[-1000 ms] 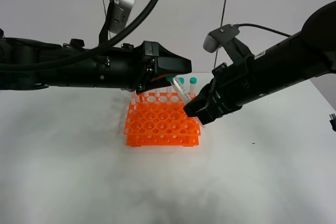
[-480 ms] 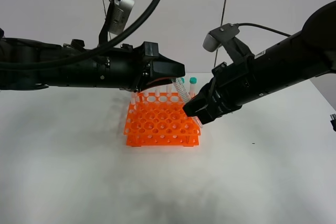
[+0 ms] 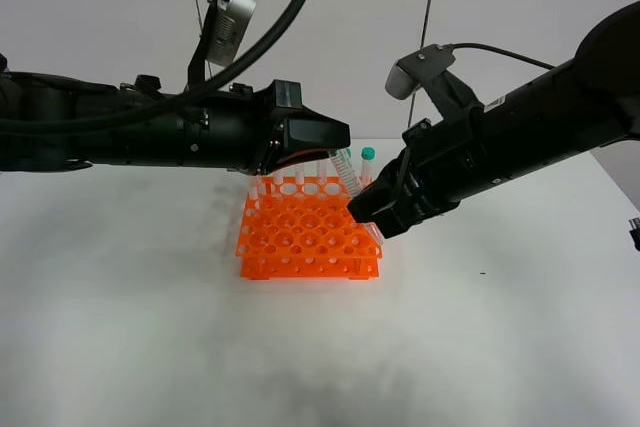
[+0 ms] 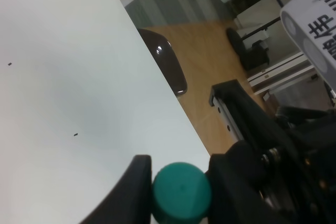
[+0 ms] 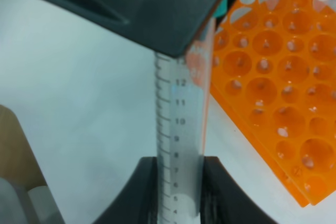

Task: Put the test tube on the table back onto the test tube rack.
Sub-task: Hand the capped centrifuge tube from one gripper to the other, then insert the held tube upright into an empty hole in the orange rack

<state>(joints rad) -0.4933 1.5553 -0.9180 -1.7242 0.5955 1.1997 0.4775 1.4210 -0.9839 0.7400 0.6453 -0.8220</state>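
Currently held: the test tube [image 3: 347, 169], off the desk [image 3: 150, 347], in the air over the right rear corner of the test tube rack [image 3: 300, 239].
Long axis: tilted, with the teal cap [image 4: 181, 192] up toward the left arm and the pointed end down past the right tool's fingers, where it shows just below them.
Left tool [image 3: 338, 145]: pressed together on the cap.
Right tool [image 5: 179, 182]: fingers flank the lower barrel, close against it; I cannot tell whether they pinch it or merely stand beside it.
Rack contents: a few other tubes [image 3: 368, 155] stand in the back rows; the nearer holes are empty.
Coming move, as I judge: bring the tube upright and lower it tip first into a free hole below. The left tool is the one placed to carry it.
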